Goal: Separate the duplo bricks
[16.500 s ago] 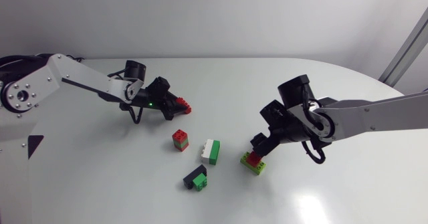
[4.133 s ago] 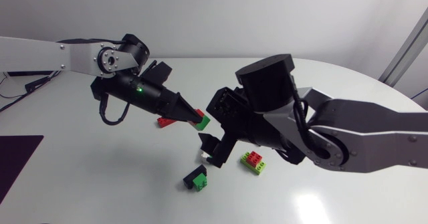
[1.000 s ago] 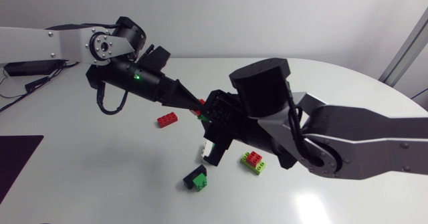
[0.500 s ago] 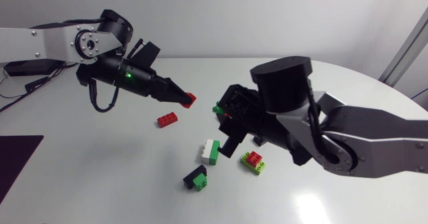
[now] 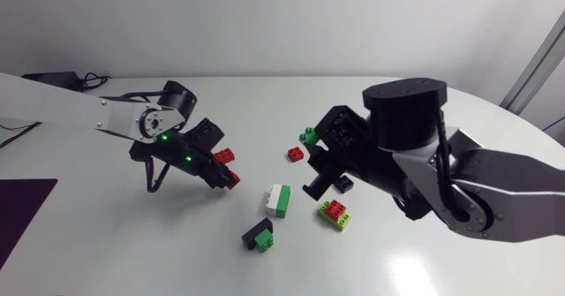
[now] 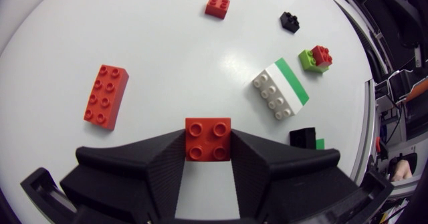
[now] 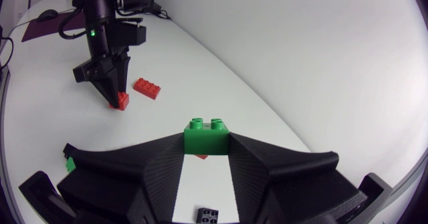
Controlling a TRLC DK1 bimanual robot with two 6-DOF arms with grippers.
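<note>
My left gripper is low over the table, shut on a small red brick, which is held a little above the surface. A long red brick lies just beside it. My right gripper hangs above the table's middle, shut on a small green brick. On the table lie a small red brick, a small black brick, a white-and-green stack, a green-and-red stack and a black-and-green stack. The right wrist view shows the left gripper ahead across the table.
The loose bricks and stacks sit in a cluster between my two arms. The bulky right arm overhangs the table's right half. Bare table surface lies toward the front left.
The two grippers have pulled apart: the left went down and left towards the table with the red brick, the right swung right with the green one. Small red and black bricks now show.
</note>
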